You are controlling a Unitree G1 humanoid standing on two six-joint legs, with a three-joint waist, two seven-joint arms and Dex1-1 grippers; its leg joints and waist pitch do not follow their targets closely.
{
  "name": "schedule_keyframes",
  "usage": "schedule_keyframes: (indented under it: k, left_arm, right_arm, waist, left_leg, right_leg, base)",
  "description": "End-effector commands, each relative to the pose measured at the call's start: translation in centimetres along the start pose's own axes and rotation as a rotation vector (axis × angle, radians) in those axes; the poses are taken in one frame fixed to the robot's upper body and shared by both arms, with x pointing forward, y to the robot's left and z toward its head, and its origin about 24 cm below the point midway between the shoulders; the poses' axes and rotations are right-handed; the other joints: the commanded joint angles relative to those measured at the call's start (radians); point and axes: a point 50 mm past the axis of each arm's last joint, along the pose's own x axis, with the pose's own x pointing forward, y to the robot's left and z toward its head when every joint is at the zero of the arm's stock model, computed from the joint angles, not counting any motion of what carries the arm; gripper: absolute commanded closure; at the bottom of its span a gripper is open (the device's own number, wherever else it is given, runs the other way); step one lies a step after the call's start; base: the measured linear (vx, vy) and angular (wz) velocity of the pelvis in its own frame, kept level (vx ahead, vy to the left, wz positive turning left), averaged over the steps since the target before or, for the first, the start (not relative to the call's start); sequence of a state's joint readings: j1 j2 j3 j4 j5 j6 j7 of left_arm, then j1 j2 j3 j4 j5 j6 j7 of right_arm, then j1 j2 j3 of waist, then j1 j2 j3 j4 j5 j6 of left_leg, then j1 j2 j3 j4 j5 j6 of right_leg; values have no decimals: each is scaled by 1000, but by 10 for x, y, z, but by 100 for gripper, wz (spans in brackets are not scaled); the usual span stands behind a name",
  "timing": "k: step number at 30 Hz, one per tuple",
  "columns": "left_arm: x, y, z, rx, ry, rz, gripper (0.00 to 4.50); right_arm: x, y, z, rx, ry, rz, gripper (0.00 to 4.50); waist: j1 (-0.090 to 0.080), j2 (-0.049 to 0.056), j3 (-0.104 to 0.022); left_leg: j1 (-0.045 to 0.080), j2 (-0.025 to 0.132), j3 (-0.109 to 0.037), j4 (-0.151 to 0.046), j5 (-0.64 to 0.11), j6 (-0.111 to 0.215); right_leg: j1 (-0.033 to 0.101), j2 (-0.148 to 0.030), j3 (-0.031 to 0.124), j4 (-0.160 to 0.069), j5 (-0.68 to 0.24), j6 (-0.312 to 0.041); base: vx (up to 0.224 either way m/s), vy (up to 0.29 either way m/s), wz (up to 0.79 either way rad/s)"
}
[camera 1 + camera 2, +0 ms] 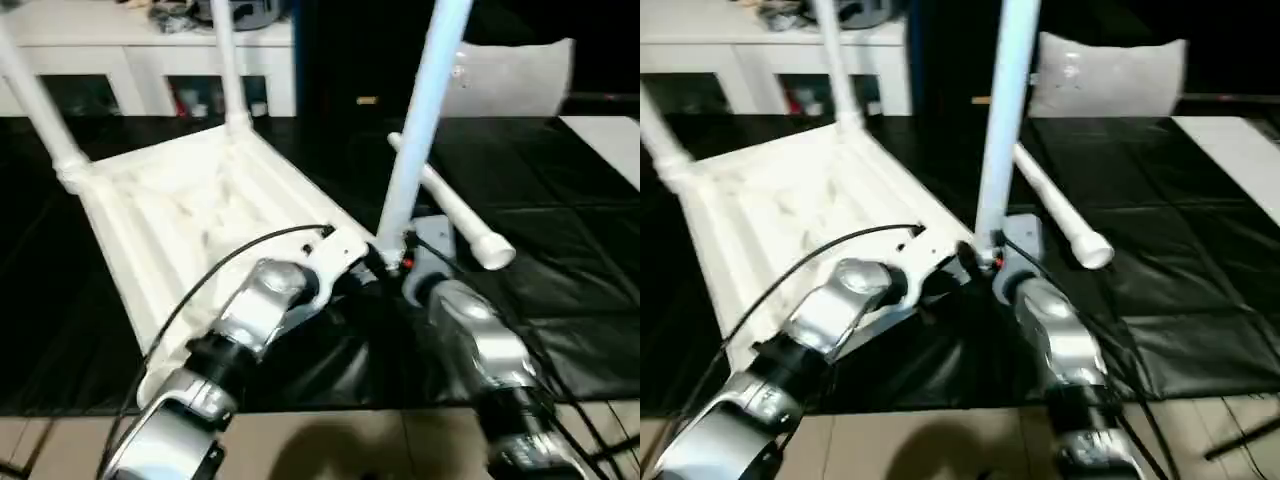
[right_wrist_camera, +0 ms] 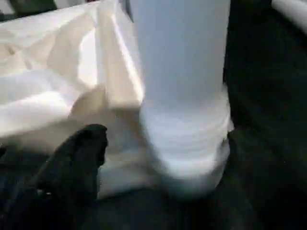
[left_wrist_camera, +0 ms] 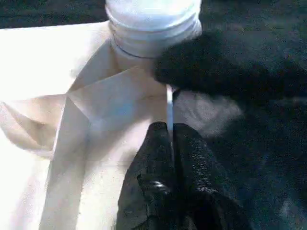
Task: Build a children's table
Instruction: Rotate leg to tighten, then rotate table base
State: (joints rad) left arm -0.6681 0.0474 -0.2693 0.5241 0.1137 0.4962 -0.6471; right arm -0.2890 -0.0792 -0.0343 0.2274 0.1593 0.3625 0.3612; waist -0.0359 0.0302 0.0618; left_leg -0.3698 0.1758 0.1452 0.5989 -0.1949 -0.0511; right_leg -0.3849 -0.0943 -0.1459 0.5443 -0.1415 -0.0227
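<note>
Three legs stand up from the upturned tabletop, and the nearest leg is the one in hand, its threaded foot sitting in the right-hand corner socket. From where I stand, the left hand is clenched on a thin rib of the tabletop beside that socket, pinning the corner down on the black mat. The right hand sits at the foot of the leg; one black finger is visible beside the socket, apart from the tube, so I read it as released, though I cannot see both fingers. To do this well, I would keep the left hand's pinch firm so the top cannot spin, take a fresh hold low on the tube, and turn it squarely, since the leg looks slightly tilted. Just beyond, the fourth leg lies loose on the mat. Farther back stand a white cabinet and a pale cushion panel.
</note>
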Motion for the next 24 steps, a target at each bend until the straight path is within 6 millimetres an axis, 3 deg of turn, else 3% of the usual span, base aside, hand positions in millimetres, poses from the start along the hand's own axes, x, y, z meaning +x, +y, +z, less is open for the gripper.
schedule_keyframes:
  k: [1, 2, 3, 4, 6, 8, 13, 14, 15, 16, 17, 18, 19, 20, 21, 22, 23, 24]
  left_arm:
    - [-5, 0, 25, -6, -131, -22, 396]
    - [-6, 0, 25, -9, -138, -28, 385]
    - [-7, -2, 27, -22, -171, -38, 385]
    - [-7, -1, 26, -30, -178, -35, 374]
    - [-13, 5, 20, -49, -195, -2, 374]
    - [-22, 14, 13, -45, -170, 44, 374]
    - [-54, 40, 0, -21, -106, 217, 374]
    - [-64, 46, -3, -2, -87, 261, 374]
    - [-81, 56, -9, 42, -40, 322, 374]
    - [-92, 61, -12, 53, -16, 355, 389]
    - [-99, 64, -14, 59, -3, 376, 408]
    - [-103, 65, -15, 64, 7, 384, 408]
    - [-108, 67, -17, 73, 21, 396, 408]
    - [-127, 72, -21, 87, 69, 445, 420]
    - [-131, 72, -22, 86, 78, 456, 420]
    - [-147, 75, -25, 106, 130, 499, 435]
    - [-147, 75, -25, 106, 130, 499, 445]
    - [-148, 76, -26, 108, 136, 503, 445]
  right_arm:
    - [-7, -4, 12, 18, -51, 4, 0]
    - [-8, -5, 12, 20, -56, 4, 0]
    - [-13, -8, 14, 39, -81, -4, 0]
    - [-15, -8, 16, 47, -91, -2, 0]
    - [-23, -8, 20, 76, -107, 13, 0]
    - [-26, -1, 18, 61, -63, 60, 0]
    - [-24, 12, 8, -29, 17, 115, 0]
    - [-22, 15, 6, -32, 33, 127, 0]
    - [-18, 20, 3, -37, 53, 142, 0]
    - [-16, 24, 2, -41, 64, 153, 0]
    - [-15, 26, 2, -42, 71, 160, 0]
    - [-14, 27, 1, -45, 78, 163, 0]
    - [-13, 29, 0, -50, 87, 167, 0]
    - [-9, 34, -2, -70, 117, 182, 0]
    - [-8, 35, -2, -75, 123, 185, 0]
    - [-5, 37, -3, -80, 139, 185, 0]
    - [-5, 37, -3, -80, 139, 185, 0]
    - [-4, 37, -3, -81, 140, 184, 0]
  waist:
    - [9, -6, -83]
    - [17, -5, -87]
    - [19, -6, -89]
    - [27, -9, -88]
    - [35, -11, -82]
    - [42, -9, -79]
    - [37, -9, -72]
    - [37, -4, -68]
    - [38, -6, -69]
    - [34, -6, -69]
    - [28, -1, -64]
    - [29, 0, -63]
    - [30, 0, -65]
    - [33, -5, -64]
    - [34, -1, -64]
    - [36, -5, -66]
    - [36, -2, -65]
    - [38, 0, -64]
  left_leg:
    - [-4, 52, -16, -73, -229, 80]
    - [-10, 54, -12, -67, -140, 111]
    - [-13, 54, -13, -63, -116, 121]
    - [-17, 51, -7, -59, -87, 143]
    - [-15, 49, -2, -60, -95, 158]
    - [-14, 53, -4, -65, -117, 142]
    - [-3, 55, -3, -72, -203, 75]
    - [-1, 54, -4, -74, -227, 64]
    - [2, 56, -5, -74, -238, 56]
    - [-2, 59, -10, -79, -237, 44]
    - [1, 58, -9, -83, -270, 35]
    - [11, 56, -6, -79, -287, 29]
    - [9, 55, -10, -79, -288, 19]
    - [12, 58, -8, -81, -286, 15]
    - [8, 59, -10, -84, -283, 12]
    - [12, 58, -6, -82, -278, 8]
    - [5, 57, -9, -85, -265, 7]
    - [9, 56, -5, -84, -265, 7]
  right_leg:
    - [62, -77, 63, -57, -294, -166]
    - [57, -76, 64, -44, -184, -206]
    - [60, -76, 65, -36, -155, -216]
    - [55, -74, 65, -34, -126, -224]
    - [51, -71, 64, -38, -161, -219]
    - [54, -68, 62, -42, -244, -185]
    - [41, -65, 61, -56, -366, -143]
    - [38, -64, 60, -62, -413, -129]
    - [36, -65, 60, -63, -423, -123]
    - [40, -67, 63, -52, -399, -128]
    - [35, -59, 61, -55, -412, -123]
    - [28, -60, 63, -61, -423, -120]
    - [34, -64, 64, -55, -419, -124]
    - [30, -62, 66, -54, -413, -125]
    - [33, -64, 68, -48, -403, -130]
    - [29, -61, 70, -48, -388, -132]
    - [34, -61, 73, -41, -367, -142]
    - [30, -59, 73, -45, -367, -140]
  base:
    - [0, 0, 0]
    - [0, 0, 0]
    - [0, 0, 0]
    - [0, 0, 0]
    - [0, 0, 0]
    - [0, 0, 0]
    - [0, 0, 0]
    - [0, 0, 0]
    - [0, 0, 0]
    - [0, 0, 0]
    - [0, 0, 0]
    - [0, 0, 0]
    - [0, 0, 0]
    - [0, 0, 0]
    - [0, 0, 0]
    - [0, 0, 0]
    - [0, 0, 0]
    - [0, 0, 0]
